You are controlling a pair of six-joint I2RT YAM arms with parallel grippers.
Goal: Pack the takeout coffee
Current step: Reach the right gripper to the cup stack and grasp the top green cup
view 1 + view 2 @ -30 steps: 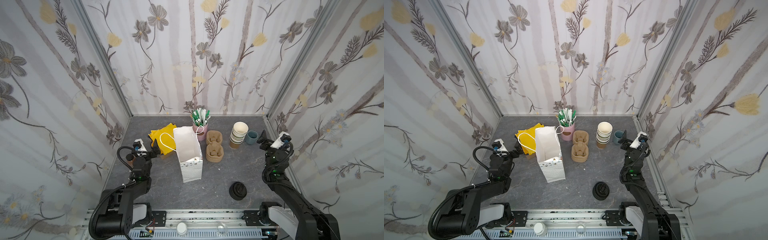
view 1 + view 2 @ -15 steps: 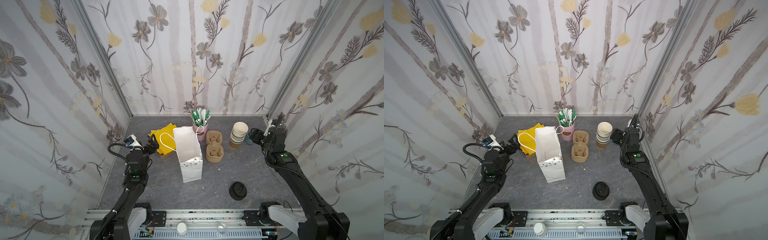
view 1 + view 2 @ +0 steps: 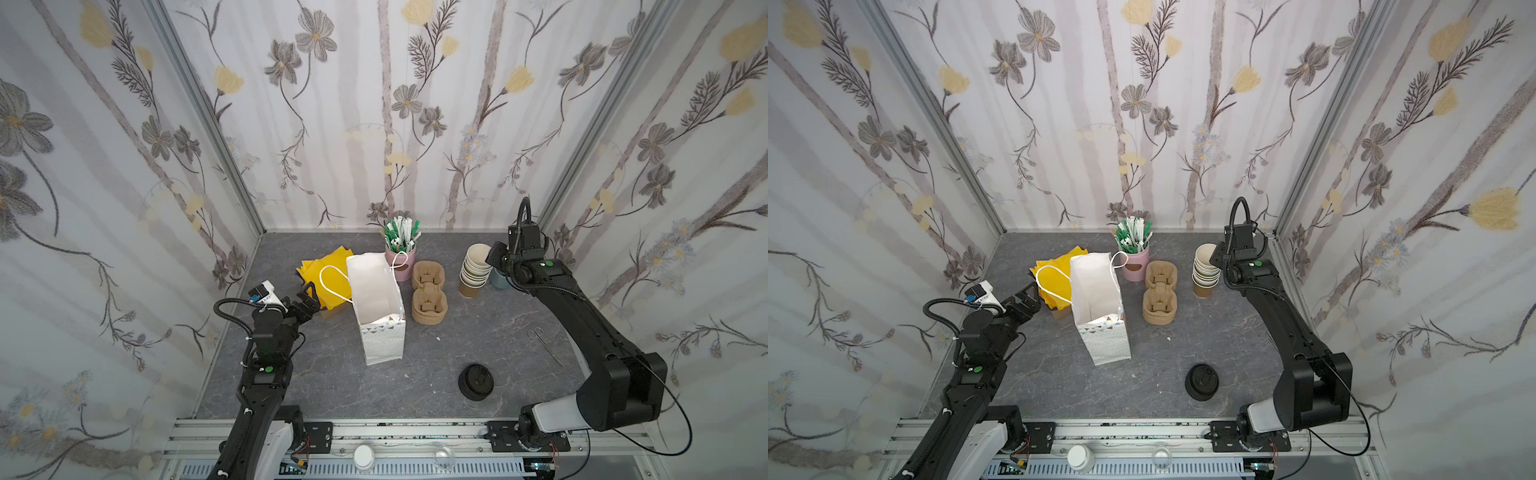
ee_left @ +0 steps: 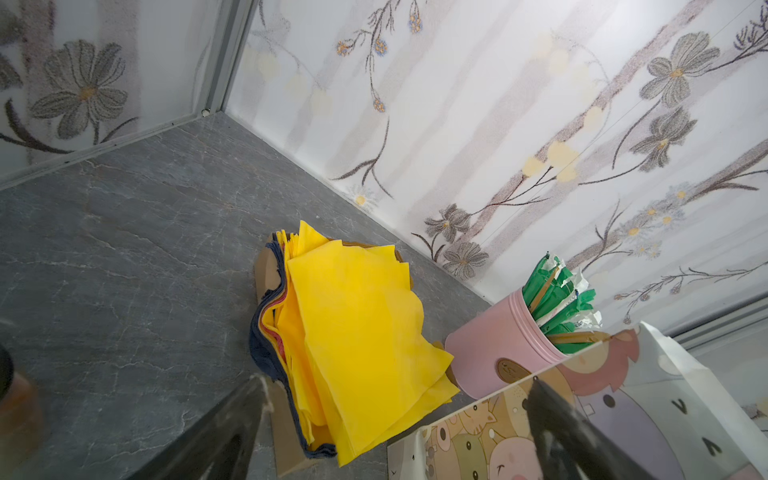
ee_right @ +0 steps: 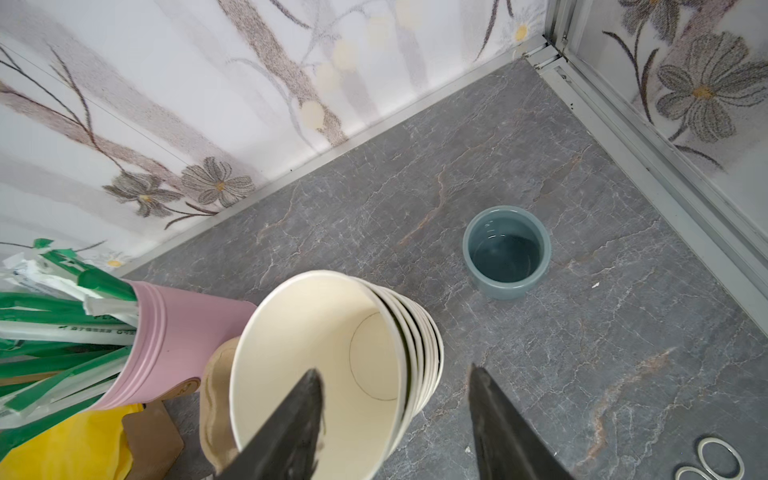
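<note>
Left gripper (image 3: 309, 296) is spread fully wide and holds nothing. It hovers by the yellow napkins (image 4: 357, 324) and the white paper bag (image 3: 376, 291). Right gripper (image 5: 394, 370) is partly open at the stack of lidless cups (image 5: 332, 365), one finger inside the top cup and the other outside the rim, nothing clamped. Takeout coffee (image 4: 14, 409) shows only as a blurred brown body with a dark top at the edge of the left wrist view, close to that gripper. It cannot be made out in the top views. Black lid pile (image 3: 476, 381) sits apart at the front.
</note>
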